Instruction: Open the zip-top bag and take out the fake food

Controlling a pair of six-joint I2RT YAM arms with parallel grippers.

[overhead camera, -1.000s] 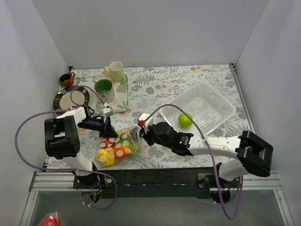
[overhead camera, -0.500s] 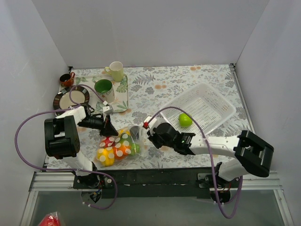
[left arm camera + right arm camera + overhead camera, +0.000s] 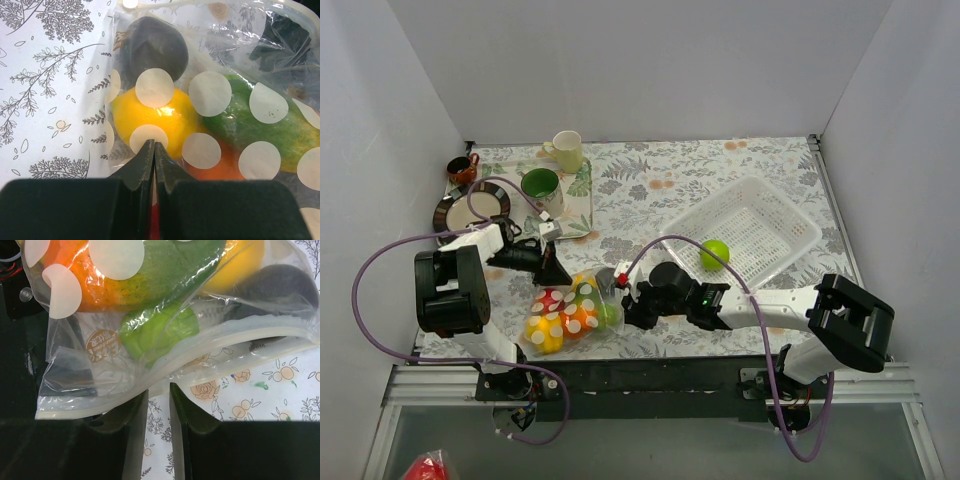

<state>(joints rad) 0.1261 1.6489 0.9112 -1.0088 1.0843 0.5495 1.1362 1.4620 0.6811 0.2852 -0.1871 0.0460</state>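
The zip-top bag lies at the near left of the table, clear with white dots, full of fake food: a yellow piece, a dark one, a long green one and an orange one. My left gripper is shut on the bag's far left edge; its tips pinch the film. My right gripper is open a little at the bag's right end. Its tips sit just under the thick zip rim, with patterned cloth showing between them. A green fruit lies in the white basket.
A green mug and a cream mug stand on a leafy mat at the back left. A dark plate and a small brown cup sit beside them. White walls enclose the table.
The right gripper has parted its jaws and shifted a little nearer and left, against the bag's rim. The left gripper has held still on the bag.
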